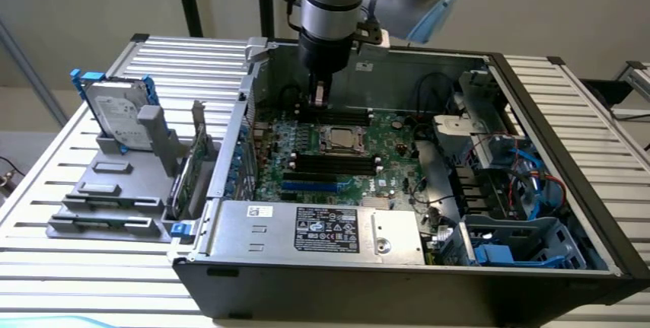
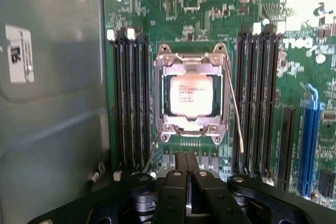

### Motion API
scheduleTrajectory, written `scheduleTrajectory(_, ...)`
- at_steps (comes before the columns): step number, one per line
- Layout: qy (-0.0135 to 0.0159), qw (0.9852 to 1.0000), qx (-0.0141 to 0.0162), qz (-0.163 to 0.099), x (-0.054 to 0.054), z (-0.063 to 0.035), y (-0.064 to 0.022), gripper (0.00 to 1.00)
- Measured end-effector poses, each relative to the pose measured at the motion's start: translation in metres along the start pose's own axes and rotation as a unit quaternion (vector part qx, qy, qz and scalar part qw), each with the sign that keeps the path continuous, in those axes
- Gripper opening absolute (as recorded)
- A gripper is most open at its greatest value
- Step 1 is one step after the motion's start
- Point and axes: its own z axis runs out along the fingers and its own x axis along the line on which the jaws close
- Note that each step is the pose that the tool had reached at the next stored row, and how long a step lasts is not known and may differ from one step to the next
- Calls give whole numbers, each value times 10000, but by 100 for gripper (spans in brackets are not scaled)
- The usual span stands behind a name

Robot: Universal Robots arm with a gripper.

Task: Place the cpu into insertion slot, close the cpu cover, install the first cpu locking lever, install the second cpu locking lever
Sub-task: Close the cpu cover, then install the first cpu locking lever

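The cpu (image 2: 190, 96) lies flat in the insertion slot on the green board, silver face up. The cpu cover (image 2: 191, 65), a silver frame, lies down over its edges and hides the socket beneath. One thin wire lever (image 2: 234, 113) stands loose along one side of the socket, and a second lever (image 2: 153, 152) juts out at the opposite corner. My gripper (image 2: 186, 157) hangs above the board just beside the socket, fingers shut on nothing. In the exterior view the gripper (image 1: 318, 98) hovers inside the case behind the cpu (image 1: 340, 138).
Long black memory slots (image 2: 131, 103) flank the socket on both sides, with a blue slot (image 2: 308, 140) further out. The grey case wall (image 2: 52, 103) is close by. A hard drive (image 1: 117, 111) stands in a grey holder on the exterior view's left. The power supply (image 1: 315, 229) is at the front.
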Motion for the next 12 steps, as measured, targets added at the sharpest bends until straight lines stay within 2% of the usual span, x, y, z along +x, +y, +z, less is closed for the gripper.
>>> scheduleTrajectory(2, 0, 10000, -1, 0, -19, -1, -22, 11)
scheduleTrajectory(12, 5, 10000, 0, -1, -20, -1, -24, 11)
